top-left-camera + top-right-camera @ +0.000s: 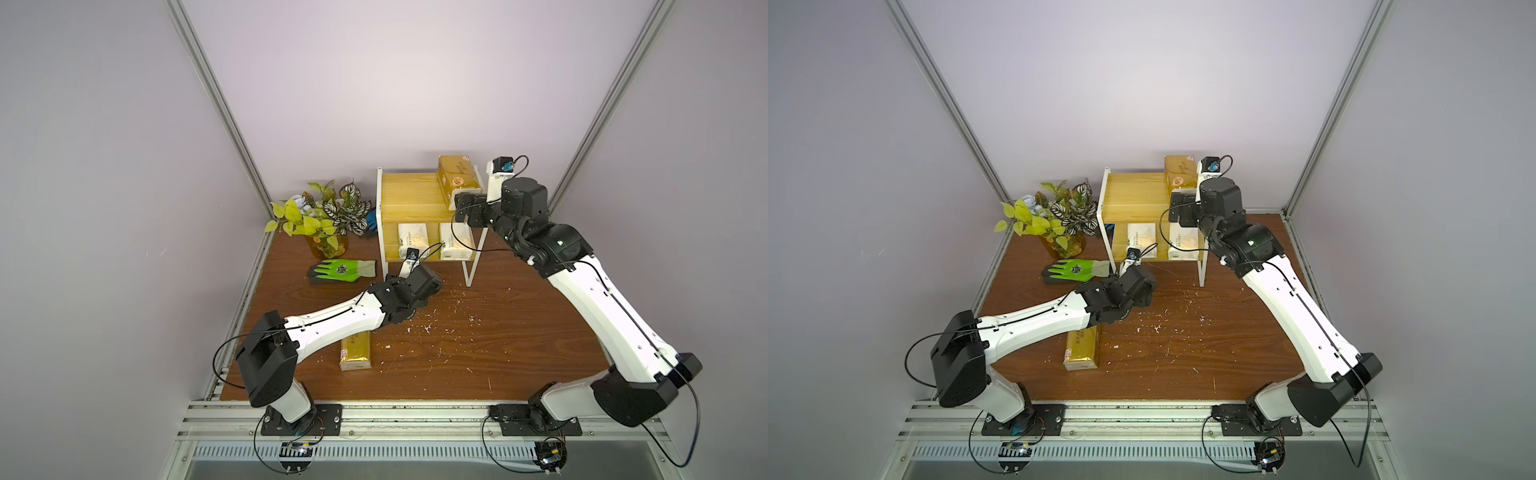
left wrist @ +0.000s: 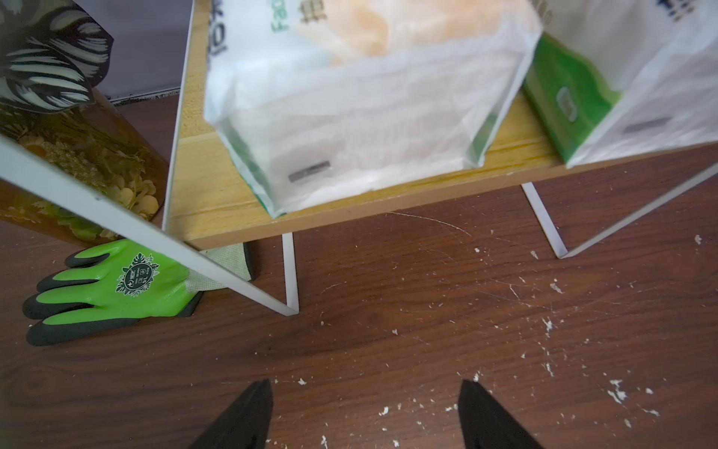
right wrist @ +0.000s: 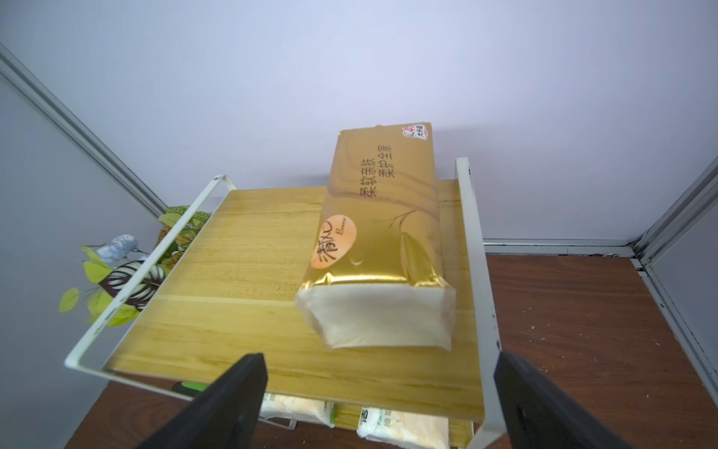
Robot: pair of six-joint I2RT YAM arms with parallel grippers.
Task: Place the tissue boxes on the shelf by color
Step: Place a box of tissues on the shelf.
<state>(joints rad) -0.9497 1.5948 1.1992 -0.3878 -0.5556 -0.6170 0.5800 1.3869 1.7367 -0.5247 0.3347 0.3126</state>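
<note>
Gold foil tissue pack (image 3: 375, 233): black Chinese characters lengthwise, orange oval mark with brushed script. Lies on the shelf (image 3: 233, 272) top board, just ahead of the right gripper (image 3: 380, 361), clear short end facing it, long axis running away toward the back wall (image 3: 349, 77). Jaws spread, holding nothing. White pack (image 2: 349, 116), green "Fac" lettering, and second white pack (image 2: 660, 77): lower board, short ends toward the left gripper (image 2: 365, 385), also spread and empty. Second gold pack (image 1: 356, 353): on the table (image 1: 498, 332) behind the left gripper, long axis pointing toward the shelf.
</note>
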